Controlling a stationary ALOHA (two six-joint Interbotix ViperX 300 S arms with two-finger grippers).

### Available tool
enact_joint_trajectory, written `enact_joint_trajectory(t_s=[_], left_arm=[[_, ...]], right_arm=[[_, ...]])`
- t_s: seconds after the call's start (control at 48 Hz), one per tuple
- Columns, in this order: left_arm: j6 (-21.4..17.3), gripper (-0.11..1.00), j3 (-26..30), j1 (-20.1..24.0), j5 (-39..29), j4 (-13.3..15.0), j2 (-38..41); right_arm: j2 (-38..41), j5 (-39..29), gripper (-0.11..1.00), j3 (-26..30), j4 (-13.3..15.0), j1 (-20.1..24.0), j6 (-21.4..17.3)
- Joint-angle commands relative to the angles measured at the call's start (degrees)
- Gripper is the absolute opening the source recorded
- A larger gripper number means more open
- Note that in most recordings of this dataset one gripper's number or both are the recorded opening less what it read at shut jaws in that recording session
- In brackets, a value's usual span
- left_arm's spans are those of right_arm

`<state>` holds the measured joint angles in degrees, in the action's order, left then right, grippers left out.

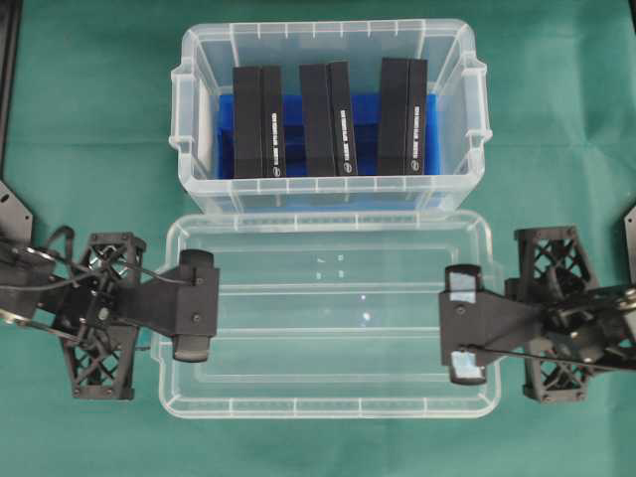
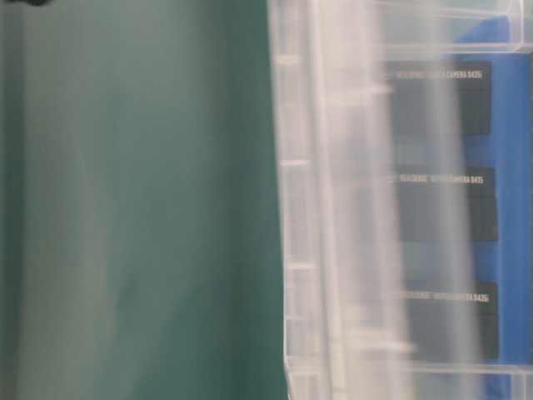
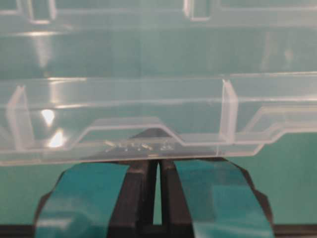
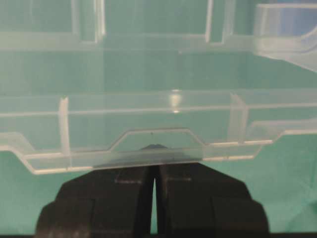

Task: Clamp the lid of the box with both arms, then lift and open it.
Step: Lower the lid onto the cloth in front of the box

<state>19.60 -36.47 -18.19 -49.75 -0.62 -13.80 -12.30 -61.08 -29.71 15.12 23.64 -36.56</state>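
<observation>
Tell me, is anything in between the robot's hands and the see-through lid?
No, nothing visible. The left gripper and the right gripper each sit right at a short end of the lid, jaws closed under its rim. The box sits behind it, already uncovered.

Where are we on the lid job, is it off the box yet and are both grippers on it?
Done: the flat clear plastic lid is off the deep clear plastic tub, whose black cases show uncovered; the lid sits in front of the tub. In hand: the left gripper and right gripper are at its short ends, jaws shut under the rim in the wrist views. Left: moving the grippers clear of it, if required.
</observation>
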Motion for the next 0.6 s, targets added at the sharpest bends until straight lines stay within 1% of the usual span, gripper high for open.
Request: enact_joint_trajectory(t_s=[0.0,0.25,0.417,0.584], left_arm=[[1.49,0.00,1.23,1.23,5.89,-1.14,0.53],[4.13,0.00,-2.37,1.23,11.60,-1.23,5.19],[4.31,0.00,-3.60,1.41,14.59,-1.23,8.09],[4.31,0.00,-4.31,2.37,14.85,-1.23,7.82]], right_arm=[[0.79,8.26,0.00,0.18,2.02,-0.70,-0.88],[2.81,17.67,0.00,-6.50,2.11,-1.23,-2.72],[3.78,23.91,0.00,-10.55,2.11,-2.55,-4.57],[3.78,25.31,0.00,-11.43,2.11,-3.25,-4.48]])
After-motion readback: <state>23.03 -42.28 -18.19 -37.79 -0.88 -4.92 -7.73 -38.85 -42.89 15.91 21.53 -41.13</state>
